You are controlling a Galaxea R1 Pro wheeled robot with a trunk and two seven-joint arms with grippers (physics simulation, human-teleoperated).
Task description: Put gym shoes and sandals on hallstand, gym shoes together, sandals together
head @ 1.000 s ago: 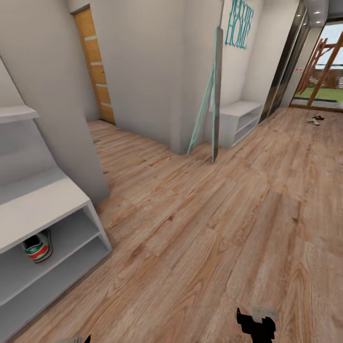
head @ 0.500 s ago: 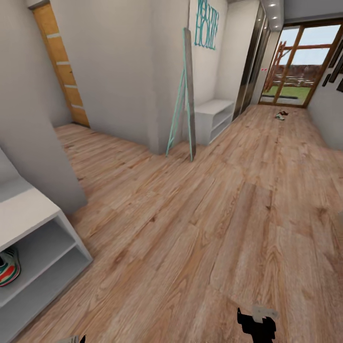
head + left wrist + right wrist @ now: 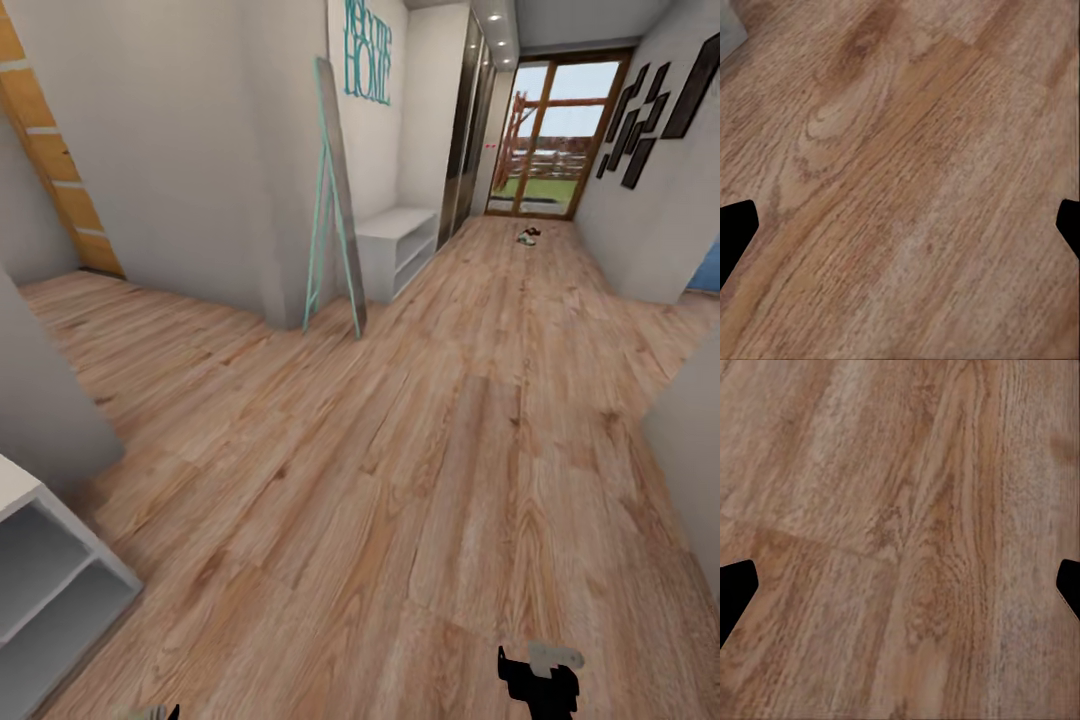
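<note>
Far down the corridor floor (image 3: 430, 450), near the glass door, lies a small heap of footwear (image 3: 527, 237): something pale like a gym shoe with something dark brown beside it, too small to tell apart. A corner of the pale hallstand (image 3: 45, 560) with its two open slots shows at the lower left of the head view; the visible part of the slots holds nothing. My right gripper (image 3: 538, 685) hangs low at the bottom edge, my left gripper (image 3: 160, 712) barely peeks in. Both wrist views look at bare planks, with the left gripper (image 3: 900, 225) and right gripper (image 3: 900, 585) open and holding nothing.
A teal-framed mirror (image 3: 335, 200) leans against the wall corner on the left, with a low white shelf unit (image 3: 400, 245) behind it. A grey wall (image 3: 690, 440) juts in at the right. An orange door (image 3: 50, 180) stands at the far left, and the glass door (image 3: 545, 140) closes the corridor.
The whole view has swung right: the hallstand slid toward the left edge, and the gym shoe in its upper slot has left the picture. The far footwear now sits right of centre. Grippers unchanged.
</note>
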